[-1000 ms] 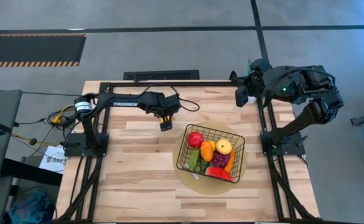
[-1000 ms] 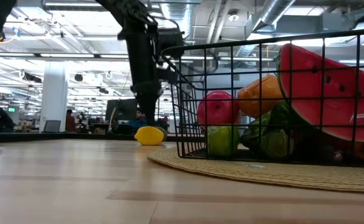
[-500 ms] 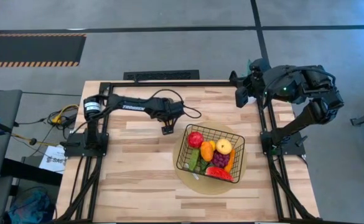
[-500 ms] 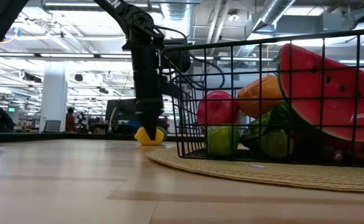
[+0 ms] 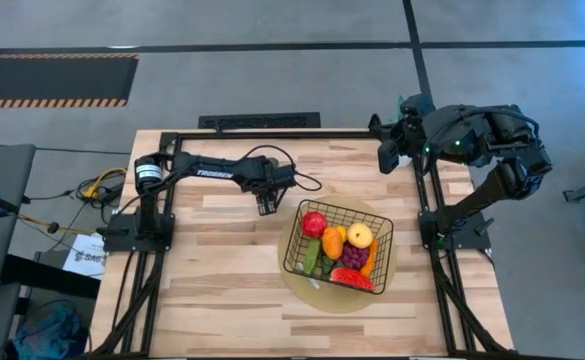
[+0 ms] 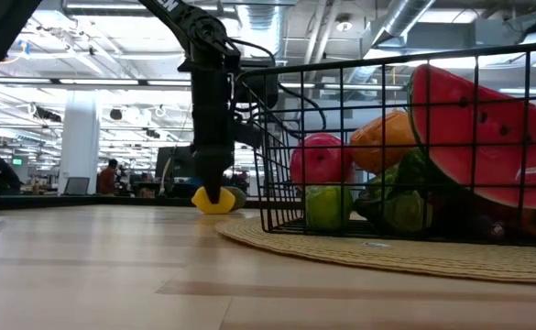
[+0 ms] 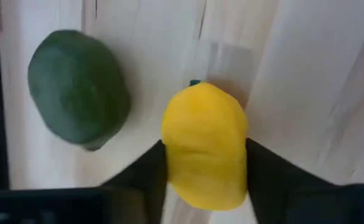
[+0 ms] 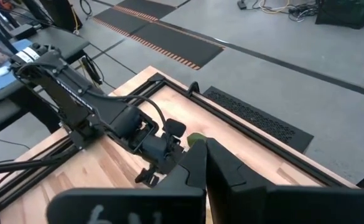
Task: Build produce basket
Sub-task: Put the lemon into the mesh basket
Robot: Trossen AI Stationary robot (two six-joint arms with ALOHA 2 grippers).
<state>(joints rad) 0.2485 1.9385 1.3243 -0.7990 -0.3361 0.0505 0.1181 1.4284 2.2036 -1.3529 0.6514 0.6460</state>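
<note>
Beside the black wire-mesh basket (image 5: 338,245), small yellow toy lemon (image 7: 205,146) squeezed between left gripper (image 7: 205,180) fingers, dark green round fruit (image 7: 78,96) close by, right gripper (image 8: 205,163) parked, jaws shut.

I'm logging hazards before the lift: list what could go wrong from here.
1. The left claw has its fingers against the round lemon, still on the table; it may squirt out.
2. The green fruit lies close beside and could get knocked.
3. The basket is already heaped, so the lemon might roll off.
</note>
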